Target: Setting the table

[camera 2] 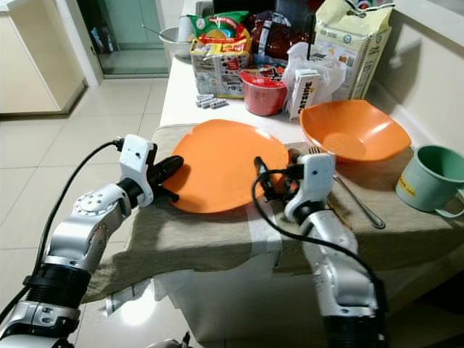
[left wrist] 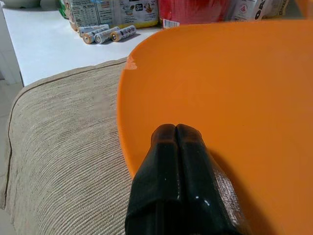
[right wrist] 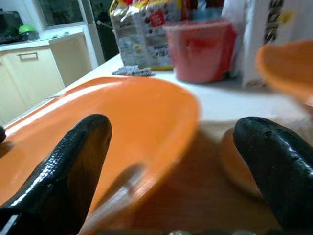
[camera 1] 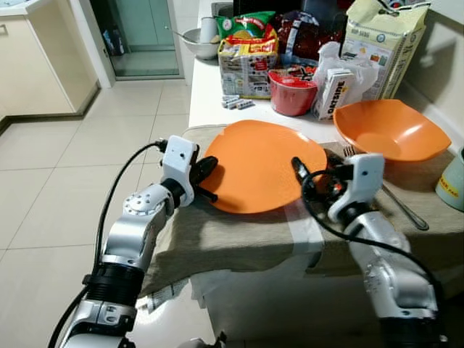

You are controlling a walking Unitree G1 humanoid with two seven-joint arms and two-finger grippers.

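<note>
So over on the left, the left gripper has its two black fingers pressed together at the near-left rim of the wide orange plastic plate, and the left wrist view shows those fingers lying on top of the plate's edge with no gap between them. Can't tell if the rim is actually pinched. The plate sits on the beige woven cloth that covers the near end of the white surface. At the plate's right edge, the right gripper is spread wide, one finger over the plate and the other over the cloth, holding nothing. Just beside that wrist lies a metal fork on the cloth. Further right is a deep orange plastic bowl, then a green mug at the far right. Behind all this there's a red tub, some batteries and a bunch of food packets.
</note>
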